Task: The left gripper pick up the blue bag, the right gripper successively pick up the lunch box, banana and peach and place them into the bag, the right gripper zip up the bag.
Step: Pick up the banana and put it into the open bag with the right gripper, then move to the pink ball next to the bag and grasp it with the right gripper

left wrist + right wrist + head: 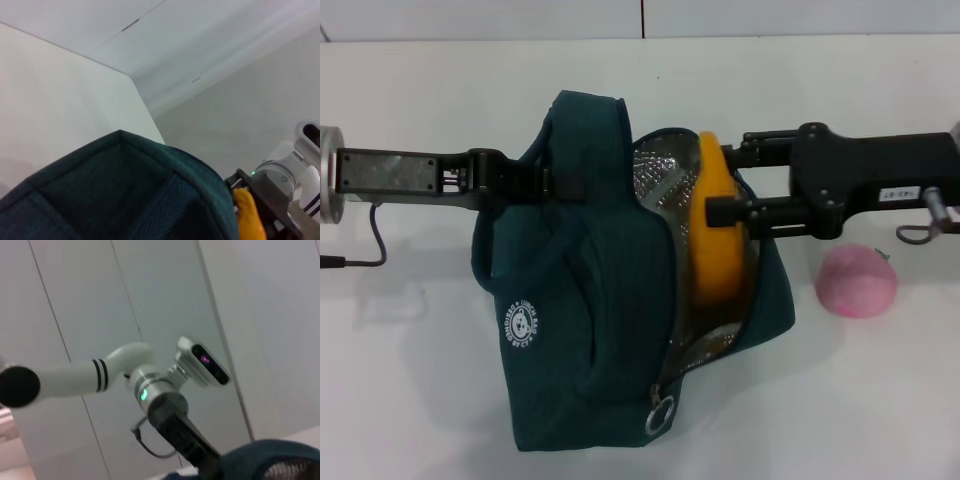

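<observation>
Head view: yellow-orange banana (712, 225), curved.

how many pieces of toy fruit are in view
2: the banana held by the right gripper in the blue bag's opening, the peach on the table beside it. More could be hidden inside.

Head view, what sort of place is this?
Probably a robot test bench: a bare white table with plain pale wall panels behind, and two grippers packing a toy banana into a blue bag.
</observation>
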